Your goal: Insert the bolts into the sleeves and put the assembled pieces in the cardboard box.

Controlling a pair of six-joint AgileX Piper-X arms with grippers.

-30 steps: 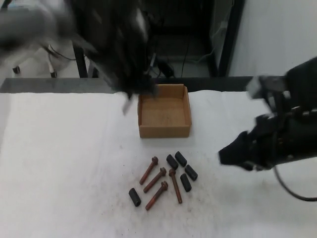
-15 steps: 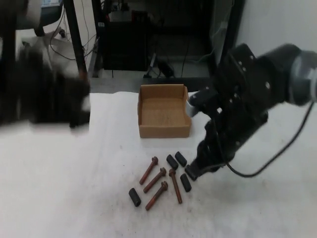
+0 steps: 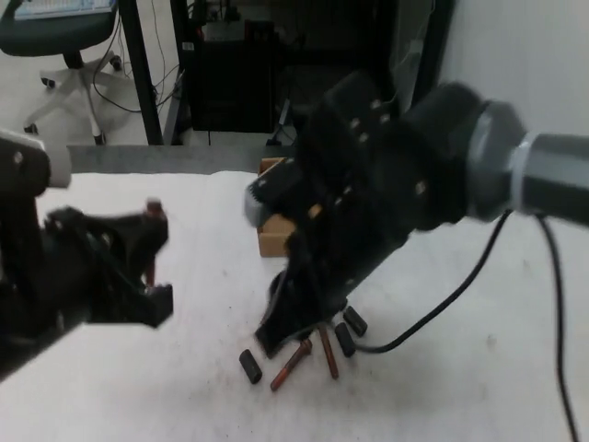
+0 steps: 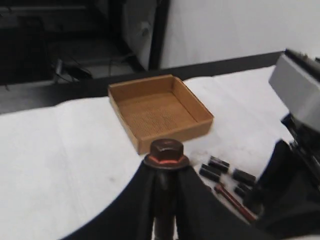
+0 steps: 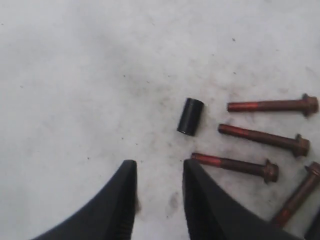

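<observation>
From my station I see the desk (image 3: 479,387) covered in white cloth with faint smudges, its dark far edge running along the back. Behind it stands a black rack (image 3: 230,83) with loose cables. An office chair (image 3: 57,32) on castors sits on the pale floor (image 3: 23,87) at the far left. A plain white wall (image 3: 525,55) rises on the right, beside what looks like a dark upright post (image 3: 425,74).

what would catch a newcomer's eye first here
The bulky right arm looms over the middle of the bench, its open right gripper low near a lone black sleeve beside loose bolts. At the left, the left gripper holds one bolt upright, the cardboard box beyond it.
</observation>
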